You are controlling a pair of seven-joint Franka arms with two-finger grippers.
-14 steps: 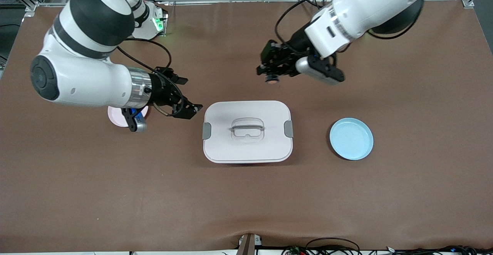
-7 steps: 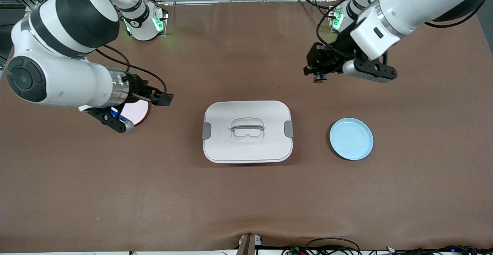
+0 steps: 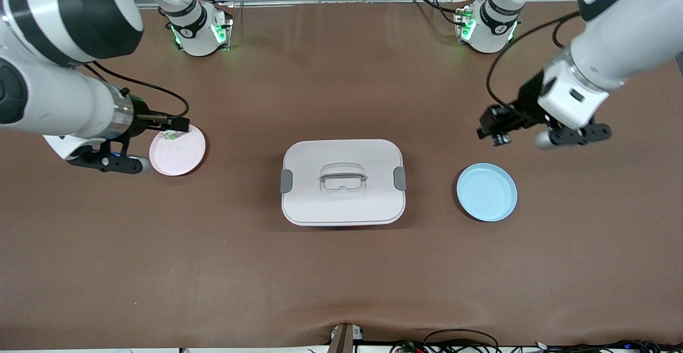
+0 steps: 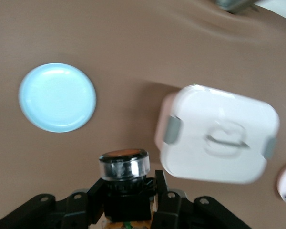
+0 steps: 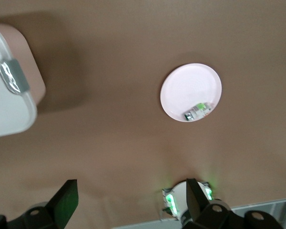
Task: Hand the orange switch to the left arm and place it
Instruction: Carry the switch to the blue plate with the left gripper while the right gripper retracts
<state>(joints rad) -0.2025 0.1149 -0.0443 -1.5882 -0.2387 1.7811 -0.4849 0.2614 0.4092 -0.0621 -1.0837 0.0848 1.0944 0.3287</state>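
The orange switch (image 4: 124, 177) is a black block with a clear-rimmed orange button. My left gripper (image 4: 126, 191) is shut on it, one finger on each side. In the front view that gripper (image 3: 493, 129) holds the switch (image 3: 500, 139) in the air over bare table, beside the blue plate (image 3: 486, 192). The white box (image 3: 342, 182) with grey latches stands at mid-table and also shows in the left wrist view (image 4: 219, 136). My right gripper (image 3: 173, 125) is open and empty over the edge of the pink plate (image 3: 179, 155); its fingers (image 5: 66, 200) stand wide apart.
The pink plate (image 5: 191, 92) holds a small green-and-clear component (image 5: 196, 110). The blue plate (image 4: 57, 97) is bare. The box's corner (image 5: 9, 90) shows in the right wrist view. The arm bases (image 3: 200, 27) stand along the table's edge farthest from the front camera.
My left arm has carried the switch from over the table by the box toward its own end, to beside the blue plate. My right arm has drawn back toward its end, uncovering the pink plate.
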